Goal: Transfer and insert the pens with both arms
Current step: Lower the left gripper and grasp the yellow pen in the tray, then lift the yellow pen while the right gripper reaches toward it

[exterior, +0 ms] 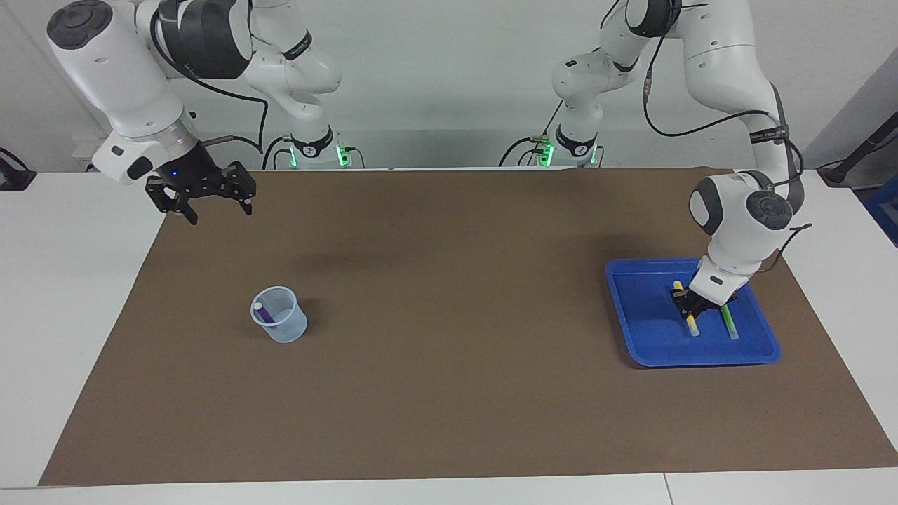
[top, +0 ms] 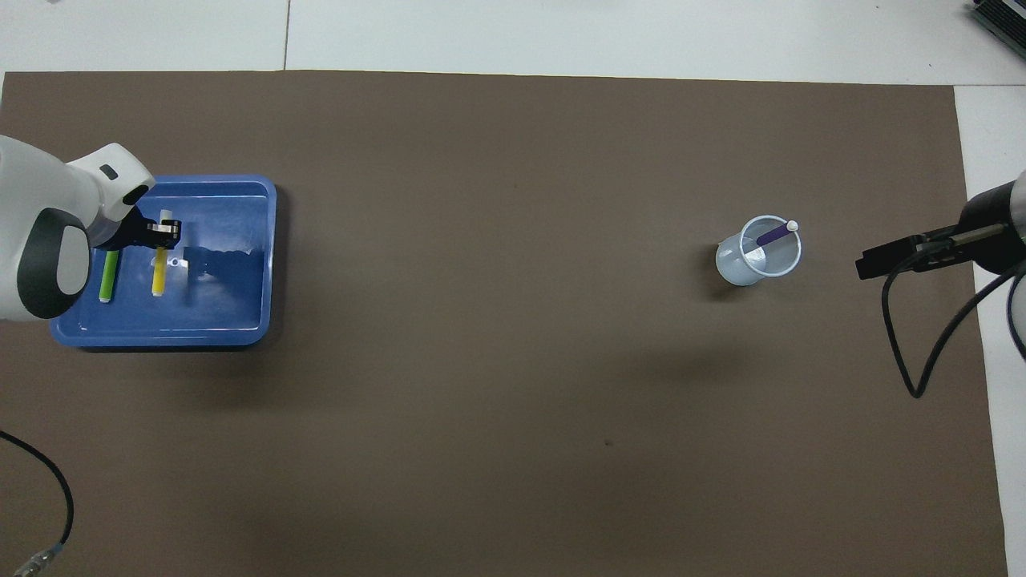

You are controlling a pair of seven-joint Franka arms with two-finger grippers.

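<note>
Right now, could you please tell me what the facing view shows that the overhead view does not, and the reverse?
Only the facing view shows both arms whole with their bases, and the right gripper open above the mat's corner near the robots.

Both views show the purple pen's white tip resting on the rim of the clear plastic cup.

Both show the left gripper shut on the yellow pen in the blue plastic tray, with the green pen lying beside it.

Brown mat [exterior: 449,337] covers most of the white tabletop [exterior: 63,294]. Blue tray [exterior: 645,337] sits on the mat toward the left arm's end. Clear plastic cup [exterior: 280,324] stands upright on the mat toward the right arm's end, well apart from the tray.
</note>
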